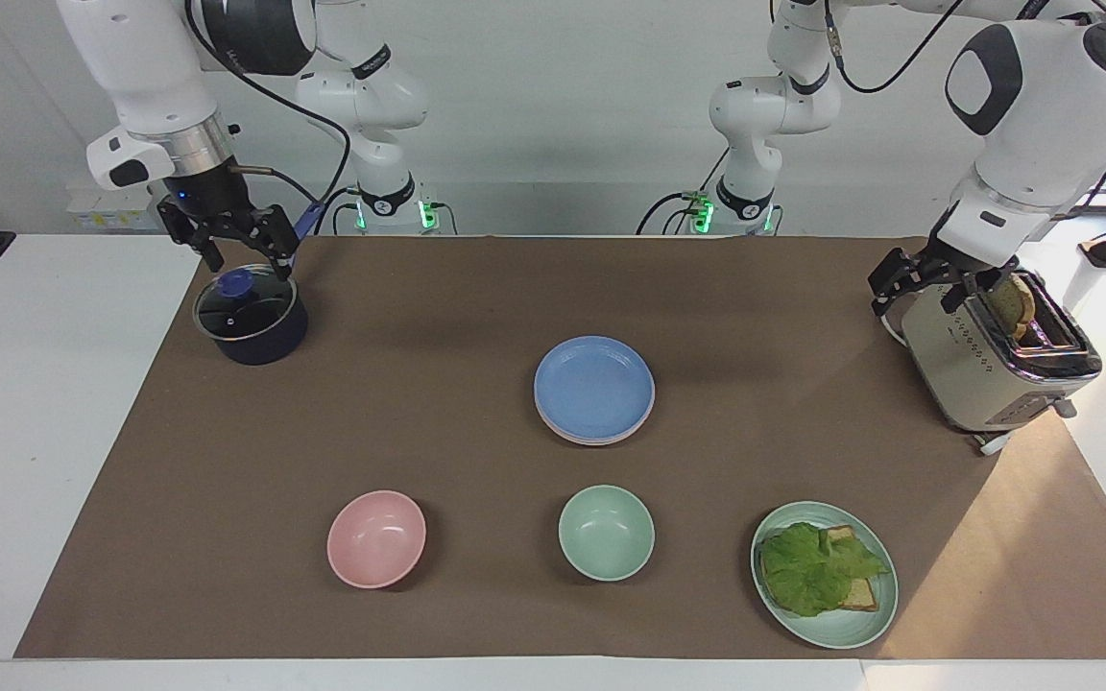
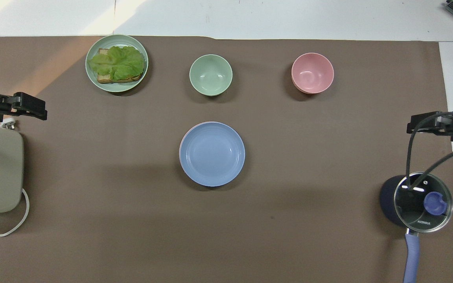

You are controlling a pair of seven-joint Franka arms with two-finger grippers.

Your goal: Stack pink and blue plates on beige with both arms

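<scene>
Nearest the robots, the right gripper (image 1: pixel 238 251) hangs unclenched and empty over the lidded saucepan (image 1: pixel 251 315); the left gripper (image 1: pixel 927 278), equally empty, waits by the toaster (image 1: pixel 990 360). Mid-table, the blue plate (image 1: pixel 594 385) tops the pink plate (image 1: pixel 601 438); the beige plate beneath is hidden. Stacking looks finished, so nothing more seems called for.

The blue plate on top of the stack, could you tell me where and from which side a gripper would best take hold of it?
Probably by its raised rim, from above. The blue plate is shallow, lies flat and sits nested on the pink plate, so only the rim offers an edge. The rim toward the right arm's end suits the right gripper, which hangs open over the pot.
</scene>
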